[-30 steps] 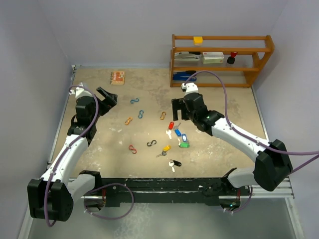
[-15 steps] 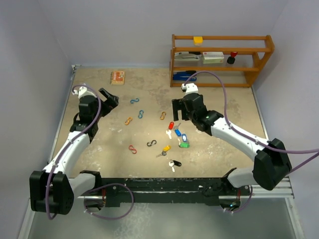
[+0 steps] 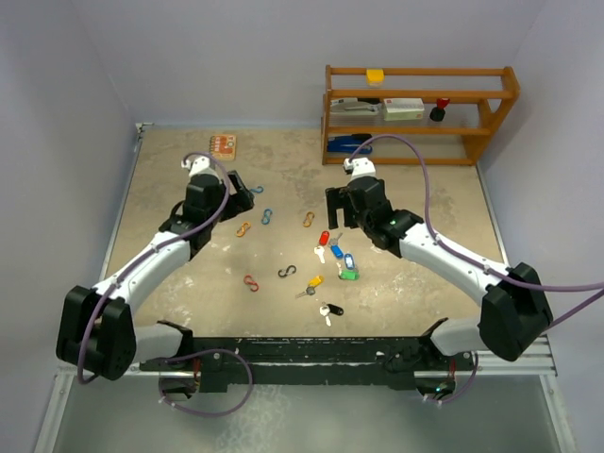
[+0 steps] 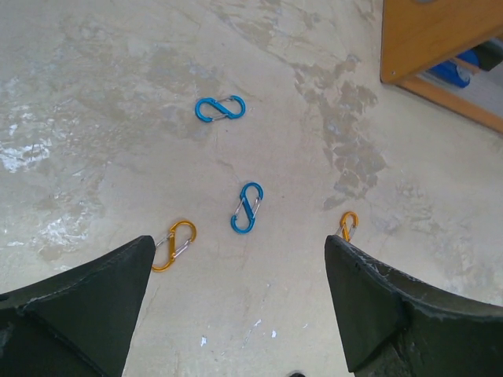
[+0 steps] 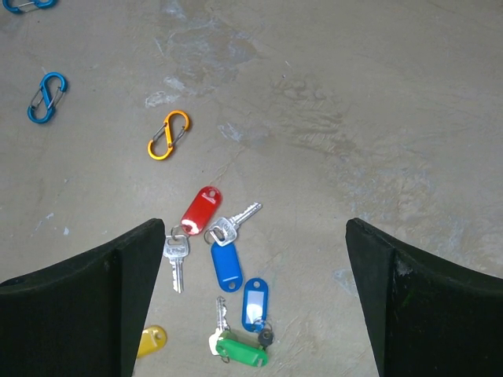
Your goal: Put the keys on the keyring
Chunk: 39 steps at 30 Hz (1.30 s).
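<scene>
The keys (image 3: pixel 335 255) lie in a loose cluster mid-table, silver blades with plastic tags. Below my right gripper (image 5: pixel 255 224) I see a red tag (image 5: pixel 201 209), a blue tag (image 5: pixel 226 265), a second blue tag (image 5: pixel 254 303), a green tag (image 5: pixel 242 351) and a yellow tag (image 5: pixel 151 341). That gripper (image 3: pixel 338 209) hovers open just behind the cluster and holds nothing. My left gripper (image 3: pixel 241 192) is open and empty above the S-shaped clips, with a blue clip (image 4: pixel 247 208) just ahead of its jaws (image 4: pixel 240 250). I cannot make out a keyring as such.
S-shaped clips are scattered around: blue (image 3: pixel 254 191), blue (image 3: pixel 267 216), orange (image 3: pixel 243 229), orange (image 3: pixel 309 219), red (image 3: pixel 251 282), black (image 3: pixel 287 272). A yellow-tagged key (image 3: pixel 314 281) and a black-and-white pair (image 3: pixel 328 310) lie nearer the bases. A wooden shelf (image 3: pixel 420 113) stands back right, a small notebook (image 3: pixel 223 146) back left.
My left arm has swung from the table's left edge in toward the middle, over the clips. The right arm and the keys have not moved.
</scene>
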Available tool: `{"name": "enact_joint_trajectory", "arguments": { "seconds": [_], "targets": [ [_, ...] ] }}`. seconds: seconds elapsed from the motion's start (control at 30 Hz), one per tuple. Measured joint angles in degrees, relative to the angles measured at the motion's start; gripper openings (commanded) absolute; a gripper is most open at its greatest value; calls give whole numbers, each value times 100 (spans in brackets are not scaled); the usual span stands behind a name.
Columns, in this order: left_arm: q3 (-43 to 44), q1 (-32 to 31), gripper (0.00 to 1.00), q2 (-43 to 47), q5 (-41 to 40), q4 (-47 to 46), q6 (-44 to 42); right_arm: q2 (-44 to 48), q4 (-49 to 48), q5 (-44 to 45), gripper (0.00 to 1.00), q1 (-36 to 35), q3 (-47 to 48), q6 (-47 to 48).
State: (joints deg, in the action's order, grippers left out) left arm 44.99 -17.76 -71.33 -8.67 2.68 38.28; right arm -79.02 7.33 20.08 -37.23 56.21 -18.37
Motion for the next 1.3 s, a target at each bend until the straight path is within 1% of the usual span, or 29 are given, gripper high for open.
{"name": "enact_joint_trajectory", "arguments": {
  "seconds": [0.2, 0.3, 0.4, 0.63, 0.93, 1.07, 1.3],
  "targets": [
    [334, -573, 91, -393, -509, 396, -278, 46, -28, 4, 100, 0, -131, -4],
    [334, -1126, 93, -422, -780, 584, -387, 55, 9, 0, 100, 0, -184, -4],
    [334, -1547, 93, -525, -914, 647, -496, 90, 7, 0, 100, 0, -221, -4],
    [234, -1729, 93, -616, -977, 619, -678, 109, 11, 0, 100, 0, -232, 2],
    [-455, -2179, 92, -299, -820, 404, -756, 109, 4, 22, 100, 0, -232, 37],
    [-476, -2334, 92, -334, -804, 372, -822, 109, 13, 22, 100, 0, -232, 42],
    [-474, -2841, 90, -662, -756, 278, -1095, 238, 48, 79, 100, 0, -232, 72]
  ]
}}
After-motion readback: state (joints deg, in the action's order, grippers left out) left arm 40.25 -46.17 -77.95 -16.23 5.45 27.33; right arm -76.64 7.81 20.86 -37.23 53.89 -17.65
